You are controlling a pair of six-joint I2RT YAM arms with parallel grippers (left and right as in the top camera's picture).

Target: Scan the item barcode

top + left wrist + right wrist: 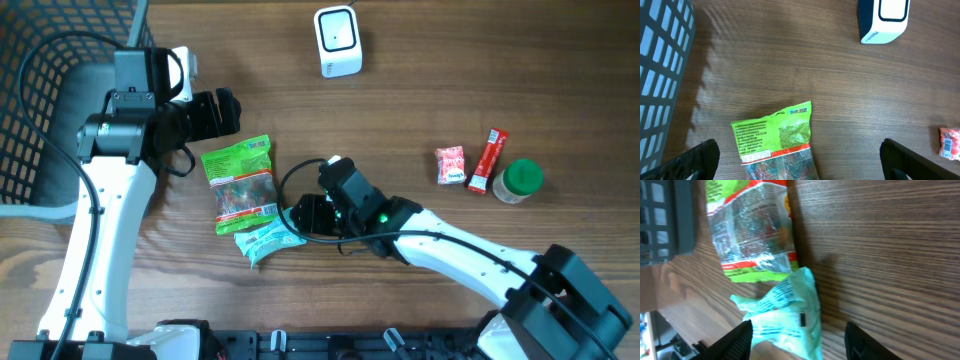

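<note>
Here the right gripper (797, 339) hangs low over the tabletop (420, 90), roughly at its middle and somewhat toward the near edge. Its fingers (742, 341) are spread. A mint-green packet (265, 240) lies flat between them, close against one finger and clear of the other, so it is not pinched. The wrist view shows dark print on the packet's upper face, too blurred to read.

Just beyond the packet and touching or overlapping its end lies a green snack bag (240, 185), flat, with a clear window showing its contents. The left gripper (226, 112) hovers past the bag's far end with its fingers wide apart and nothing between them.

The white scanner (337, 40) stands near the far edge, about midway along it and well apart from both bags. A grey wire basket (45, 130) fills the far left corner.

Toward the right edge sit three small things close together: a red-and-white sachet (451, 165), a red stick pack (488, 160) and a green-lidded jar (518, 182).
</note>
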